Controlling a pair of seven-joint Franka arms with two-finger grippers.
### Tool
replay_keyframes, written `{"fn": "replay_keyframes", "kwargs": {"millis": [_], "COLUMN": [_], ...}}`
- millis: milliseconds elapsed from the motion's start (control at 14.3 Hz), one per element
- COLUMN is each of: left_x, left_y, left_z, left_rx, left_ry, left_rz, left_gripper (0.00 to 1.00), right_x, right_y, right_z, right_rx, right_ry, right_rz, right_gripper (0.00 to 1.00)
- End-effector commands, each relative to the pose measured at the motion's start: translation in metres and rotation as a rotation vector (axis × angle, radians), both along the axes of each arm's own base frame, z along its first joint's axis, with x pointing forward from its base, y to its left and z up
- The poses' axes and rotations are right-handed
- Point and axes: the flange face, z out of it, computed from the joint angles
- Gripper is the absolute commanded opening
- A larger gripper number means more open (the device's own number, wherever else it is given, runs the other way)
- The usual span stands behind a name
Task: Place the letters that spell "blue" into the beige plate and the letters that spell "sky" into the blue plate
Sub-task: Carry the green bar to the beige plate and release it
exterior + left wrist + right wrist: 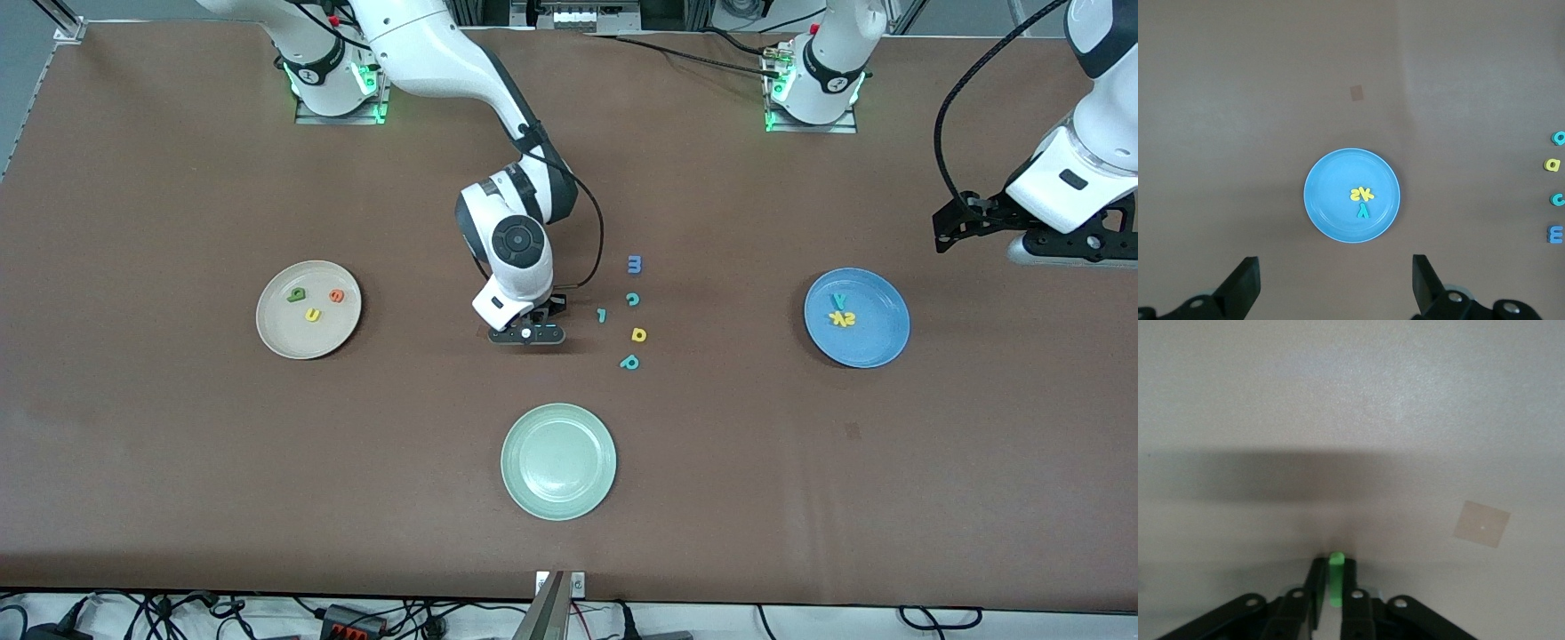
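Brown tabletop from the high front camera: the beige plate sits toward the right arm's end, carrying the green b, yellow u and orange e. The blue plate lies toward the left arm's end with the teal y, yellow k and yellow s in it. The right claw is down at the tabletop mid-table, beside a small teal letter. The left claw waits in the air, off past the blue plate at its own end of the table.

Left wrist view: the left claw's fingers stand wide apart, the blue plate below them.

Right wrist view: the right claw is clamped together on the thin green l bar, which stands upright between the fingers.
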Motion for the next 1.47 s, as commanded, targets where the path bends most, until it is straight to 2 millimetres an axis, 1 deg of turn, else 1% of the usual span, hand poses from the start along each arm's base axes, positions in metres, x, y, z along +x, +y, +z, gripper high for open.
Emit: {"fn": "replay_keyframes", "kwargs": {"millis": [0, 70, 140, 210, 280, 420, 490, 700, 770, 840, 910, 980, 1190, 1260, 1400], "left_x": [-0.002, -0.002, -0.002, -0.002, -0.002, -0.002, -0.002, -0.002, -0.002, -0.003, -0.002, -0.001, -0.001, -0.001, -0.001], "left_y": [-0.002, -0.002, -0.002, -0.002, -0.002, -0.003, -0.002, -0.002, -0.003, -0.007, -0.01, -0.015, -0.016, -0.016, -0.016], "left_z": [0.008, 0.009, 0.009, 0.009, 0.009, 0.009, 0.009, 0.009, 0.01, 0.01, 0.01, 0.013, 0.016, 0.016, 0.016], "left_rx": [-0.019, -0.019, -0.019, -0.019, -0.019, -0.019, -0.02, -0.02, -0.02, -0.019, -0.019, -0.018, -0.018, -0.018, -0.018], "left_ry": [0.002, 0.0, 0.002, 0.002, 0.001, 0.002, 0.0, 0.0, -0.001, -0.001, -0.004, -0.014, -0.018, -0.018, -0.018], "left_rz": [-0.012, -0.012, -0.012, -0.012, -0.011, -0.014, -0.012, -0.012, -0.014, -0.021, -0.026, -0.036, -0.038, -0.038, -0.037], "left_gripper": [1.0, 1.0, 1.0, 1.0, 1.0, 1.0, 1.0, 1.0, 1.0, 1.0, 1.0, 1.0, 1.0, 1.0, 1.0], "right_x": [0.005, 0.007, 0.01, 0.025, 0.029, 0.046, 0.053, 0.059, 0.056, 0.052, 0.049, 0.049, 0.057, 0.055, 0.046], "right_y": [0.001, 0.001, -0.003, -0.023, -0.036, -0.087, -0.115, -0.196, -0.217, -0.239, -0.255, -0.276, -0.348, -0.369, -0.387], "right_z": [0.005, 0.012, 0.014, 0.029, 0.034, 0.044, 0.053, 0.076, 0.077, 0.074, 0.069, 0.066, 0.056, 0.048, 0.034], "right_rx": [0.024, 0.03, 0.024, 0.026, 0.015, -0.043, -0.068, -0.109, -0.112, -0.119, -0.125, -0.126, -0.085, -0.071, -0.065], "right_ry": [0.012, 0.004, -0.001, -0.01, 0.013, 0.061, 0.09, 0.21, 0.255, 0.297, 0.321, 0.334, 0.375, 0.392, 0.399], "right_rz": [-0.01, -0.011, -0.012, -0.033, -0.041, -0.054, -0.057, -0.023, -0.004, 0.005, 0.011, 0.021, 0.056, 0.066, 0.076], "right_gripper": [0.08, 0.08, 0.08, 0.08, 0.08, 0.08, 0.08, 0.08, 0.08, 0.08, 0.08, 0.08, 0.09, 0.09, 0.09]}}
